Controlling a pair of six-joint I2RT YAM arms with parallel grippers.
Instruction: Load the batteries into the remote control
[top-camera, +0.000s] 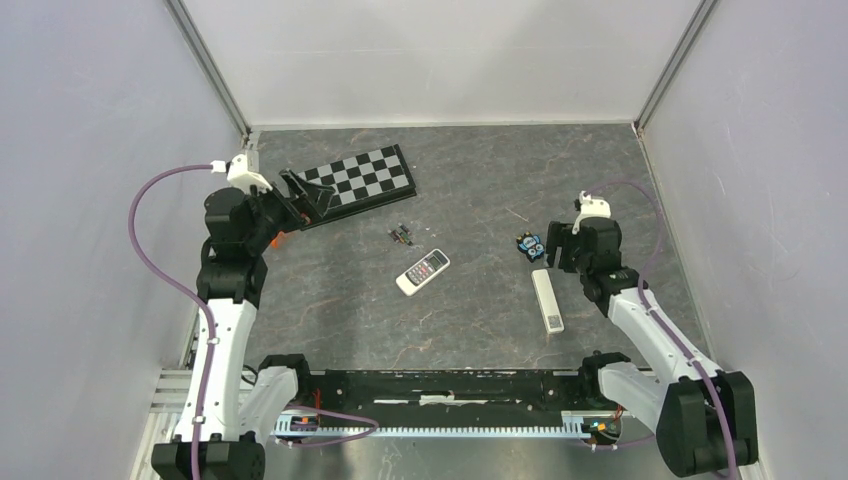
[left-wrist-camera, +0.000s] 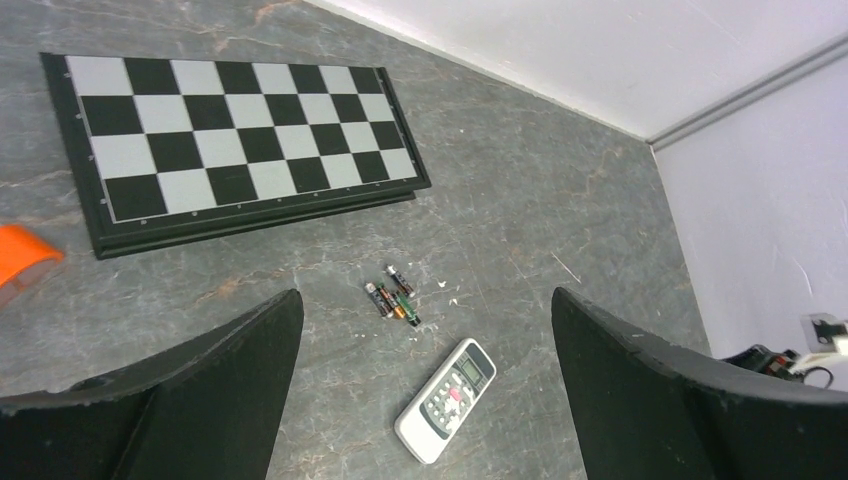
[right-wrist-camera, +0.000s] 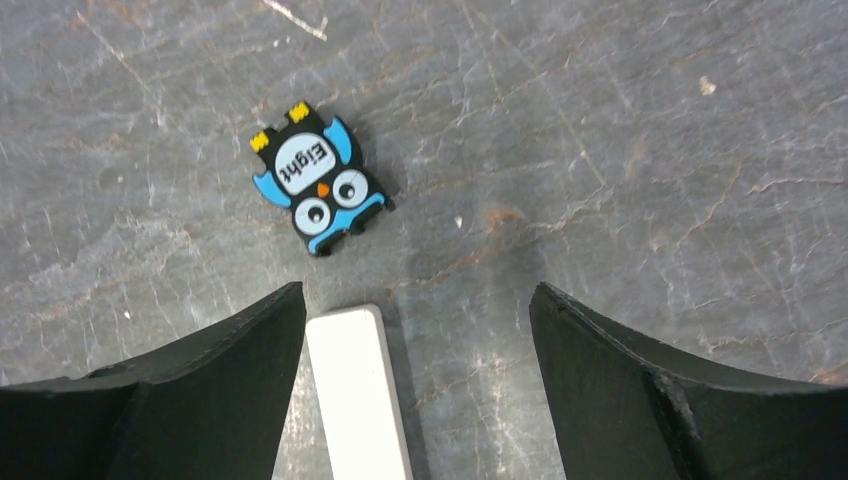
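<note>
The batteries (top-camera: 403, 235) are a few tiny dark cells lying together mid-table, also seen in the left wrist view (left-wrist-camera: 393, 297). The remote control (top-camera: 547, 299) is a long plain white bar lying flat at the right. My right gripper (top-camera: 553, 247) hovers over its far end, open. In the right wrist view the remote control (right-wrist-camera: 357, 395) lies between the fingers of the right gripper (right-wrist-camera: 417, 290), close to the left one, not gripped. My left gripper (top-camera: 312, 200) is open and empty by the chessboard, well short of the batteries, and its wrist view (left-wrist-camera: 427, 295) faces them.
A folded chessboard (top-camera: 360, 178) lies at the back left. A shorter grey-white remote with buttons (top-camera: 423, 271) sits just below the batteries. A black-and-blue owl gadget (right-wrist-camera: 320, 182) lies just beyond the white remote's far end. An orange piece (left-wrist-camera: 25, 255) is near the left arm.
</note>
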